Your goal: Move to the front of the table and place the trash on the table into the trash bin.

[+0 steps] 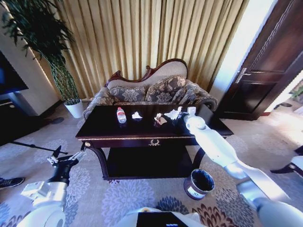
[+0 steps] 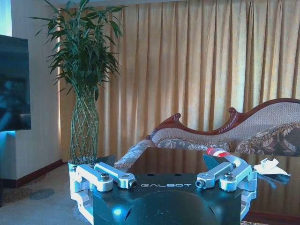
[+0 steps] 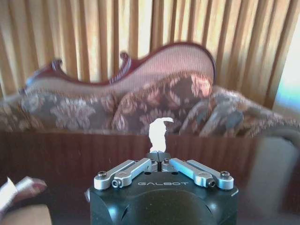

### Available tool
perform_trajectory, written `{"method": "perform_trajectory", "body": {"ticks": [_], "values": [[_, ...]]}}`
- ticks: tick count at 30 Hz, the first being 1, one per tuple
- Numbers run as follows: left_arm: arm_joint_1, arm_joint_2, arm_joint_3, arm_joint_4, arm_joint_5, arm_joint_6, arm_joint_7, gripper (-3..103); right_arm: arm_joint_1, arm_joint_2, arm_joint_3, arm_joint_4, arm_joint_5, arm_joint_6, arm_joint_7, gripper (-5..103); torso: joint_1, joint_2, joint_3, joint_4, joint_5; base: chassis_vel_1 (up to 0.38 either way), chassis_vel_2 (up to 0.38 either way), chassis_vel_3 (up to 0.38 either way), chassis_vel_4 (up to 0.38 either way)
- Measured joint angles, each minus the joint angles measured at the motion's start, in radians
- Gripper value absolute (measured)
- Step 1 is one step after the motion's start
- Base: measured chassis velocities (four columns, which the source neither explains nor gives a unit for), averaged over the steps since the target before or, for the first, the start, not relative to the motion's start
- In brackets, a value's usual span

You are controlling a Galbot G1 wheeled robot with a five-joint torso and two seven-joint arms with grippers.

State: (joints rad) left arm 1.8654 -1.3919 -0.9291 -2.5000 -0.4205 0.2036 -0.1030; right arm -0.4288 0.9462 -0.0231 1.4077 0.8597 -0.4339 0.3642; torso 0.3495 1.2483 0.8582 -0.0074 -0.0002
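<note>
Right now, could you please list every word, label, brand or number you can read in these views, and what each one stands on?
"GALBOT": on the black body of the left pincer, in the left wrist view.
"GALBOT": on the black body of the right pincer, which is shut on a white paper scrap.
Label on the bottle: too small to read.
White label on the trash bin: too small to read.

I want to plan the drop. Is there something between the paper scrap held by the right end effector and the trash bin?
Nothing visible blocks it. The right end effector pinches a white paper scrap above the table; the trash bin stands open on the carpet beside the table's front right corner.
</note>
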Motion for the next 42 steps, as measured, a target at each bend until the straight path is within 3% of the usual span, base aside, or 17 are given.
{"method": "perform_trajectory", "body": {"ticks": [8,12,13,16,23,26,29,34,42], "values": [[-0.011,0.014,-0.014,0.000,-0.026,0.003,-0.001,100,-0.140,-0.119,0.129,0.299,0.081,0.007,0.032,0,0.000,0.000,0.000,0.0002,-0.0001,0.000,0.000,0.000,0.000],[-0.023,0.029,-0.030,0.000,-0.030,0.037,-0.007,100,-0.362,-0.208,0.283,0.524,0.073,0.011,0.036,0,0.000,0.000,0.000,-0.0006,0.0002,0.000,0.000,0.000,0.000],[-0.023,0.029,-0.030,0.000,-0.030,0.037,-0.007,100,-0.362,-0.208,0.283,0.524,0.073,0.011,0.036,0,0.000,0.000,0.000,-0.0006,0.0002,0.000,0.000,0.000,0.000],[-0.028,0.035,-0.041,0.000,-0.039,0.044,-0.012,100,-0.535,-0.235,0.420,0.674,0.054,0.013,0.042,0,0.000,0.000,0.000,0.0000,-0.0001,0.000,0.000,0.000,0.000],[-0.033,0.044,-0.054,0.000,-0.069,0.059,-0.012,100,-0.811,-0.197,0.634,0.831,0.033,0.012,0.063,0,0.000,0.000,0.000,-0.0002,0.0001,0.000,0.000,0.000,0.000],[-0.044,0.059,-0.055,0.000,-0.093,0.076,-0.012,100,-0.963,-0.139,0.751,0.941,-0.002,0.011,0.062,0,0.000,0.000,0.000,0.0002,-0.0001,0.000,0.000,0.000,0.000],[-0.059,0.076,-0.053,0.000,-0.102,0.089,-0.012,100,-1.046,-0.104,0.799,0.994,-0.029,0.013,0.061,0,0.000,0.000,0.000,-0.0004,-0.0002,0.000,0.000,0.000,0.000],[-0.073,0.090,-0.033,0.000,-0.105,0.109,-0.011,100,-1.134,-0.059,0.824,1.046,-0.065,0.016,0.060,0,0.000,0.000,0.000,-0.0002,-0.0001,0.009,-0.012,-0.008,0.008],[-0.073,0.093,-0.019,0.000,-0.104,0.115,-0.009,100,-1.150,-0.025,0.799,1.055,-0.098,0.026,0.060,0,0.000,0.000,0.000,0.0001,0.0000,0.112,-0.098,-0.101,0.104]]}}
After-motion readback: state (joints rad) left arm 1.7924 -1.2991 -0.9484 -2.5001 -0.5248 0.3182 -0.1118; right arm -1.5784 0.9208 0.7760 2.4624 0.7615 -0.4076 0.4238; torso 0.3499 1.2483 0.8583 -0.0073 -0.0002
